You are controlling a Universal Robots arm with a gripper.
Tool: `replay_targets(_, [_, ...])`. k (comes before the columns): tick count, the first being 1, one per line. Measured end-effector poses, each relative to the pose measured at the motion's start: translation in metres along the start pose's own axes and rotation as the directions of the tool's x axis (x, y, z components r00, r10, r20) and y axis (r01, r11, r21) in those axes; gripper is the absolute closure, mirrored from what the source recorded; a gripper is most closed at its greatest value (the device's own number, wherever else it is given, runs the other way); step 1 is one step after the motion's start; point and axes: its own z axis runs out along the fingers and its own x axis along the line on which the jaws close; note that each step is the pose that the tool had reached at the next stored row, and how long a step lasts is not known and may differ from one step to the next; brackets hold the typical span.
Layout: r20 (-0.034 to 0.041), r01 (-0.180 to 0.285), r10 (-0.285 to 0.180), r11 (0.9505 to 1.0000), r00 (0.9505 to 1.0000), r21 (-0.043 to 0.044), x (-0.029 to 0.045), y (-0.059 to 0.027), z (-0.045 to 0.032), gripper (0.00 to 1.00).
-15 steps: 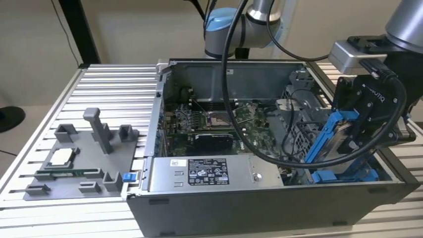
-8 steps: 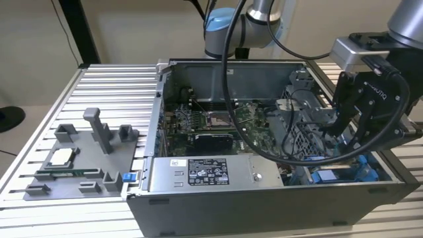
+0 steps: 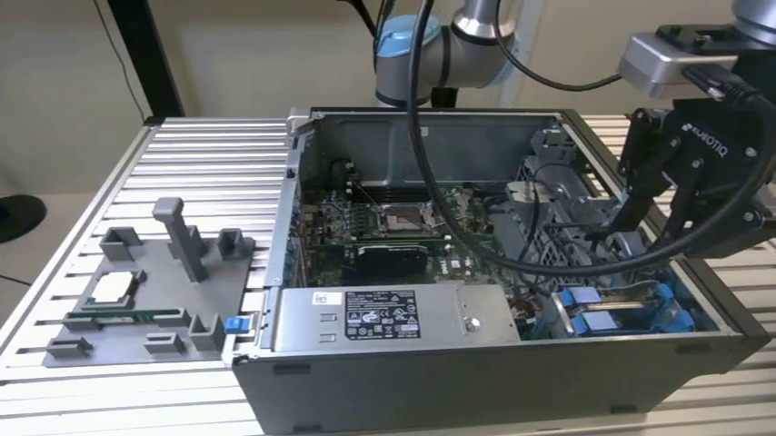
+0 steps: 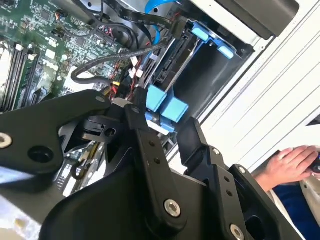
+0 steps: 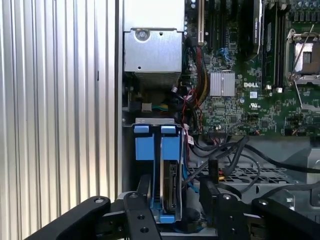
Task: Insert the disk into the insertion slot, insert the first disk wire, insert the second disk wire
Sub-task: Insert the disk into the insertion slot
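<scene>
— Where is the disk [image 5: 170, 192] sitting?

— It is standing on edge in the insertion slot [image 5: 145, 147], between the blue rails, at the corner of the computer case [image 3: 485, 363] on the exterior view's right.

— And the gripper [image 5: 177, 181]?

— It is hovering over the bay with its fingers [image 5: 144, 187] spread wide, one on each side of the drive, clamping nothing.

— What is mattering most here?

— Seating, I'm judging. Any pressing should be running straight along the rails, never tilting. The black cables [image 5: 235, 150] are lying just beside the bay, so the fingers are needing to avoid snagging them.
</scene>
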Motion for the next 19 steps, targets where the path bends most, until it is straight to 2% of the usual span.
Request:
replay_targets(10, [-0.0001,0.0,0.0,1.0,1.0,0.0,-0.0194,0.0042,0.0008,0.0])
replay_targets(19, [-0.0002,0.0,0.0,1.0,1.0,-0.0012,-0.0203,0.0045,0.0009,0.0])
